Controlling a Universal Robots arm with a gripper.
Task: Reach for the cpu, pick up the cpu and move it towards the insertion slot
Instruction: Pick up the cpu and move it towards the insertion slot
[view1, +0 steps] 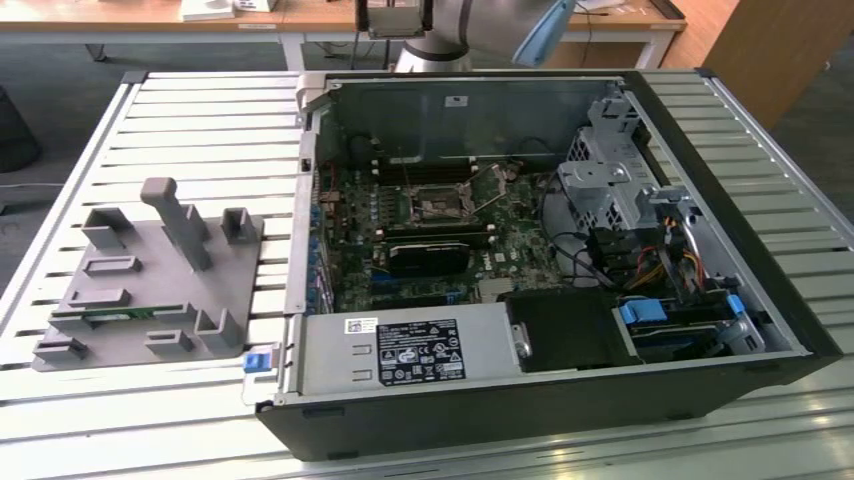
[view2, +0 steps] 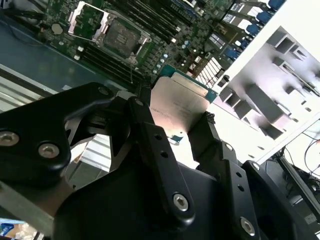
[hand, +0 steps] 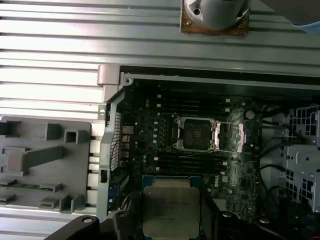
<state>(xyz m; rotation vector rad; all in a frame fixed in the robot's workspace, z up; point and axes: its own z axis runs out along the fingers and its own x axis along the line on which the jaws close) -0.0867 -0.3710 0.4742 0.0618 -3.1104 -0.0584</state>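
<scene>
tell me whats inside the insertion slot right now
The insertion slot shows a dark, bare socket with its silver bracket open. The cpu sits between the gripper fingers, apart from the slot.

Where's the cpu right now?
The cpu is held in the gripper, above the open computer case, short of the insertion slot, as both wrist views show.

Bright daylight, glare on slatted table (view1: 200, 110), dim case interior (view1: 441, 200), soft wrist views
</scene>
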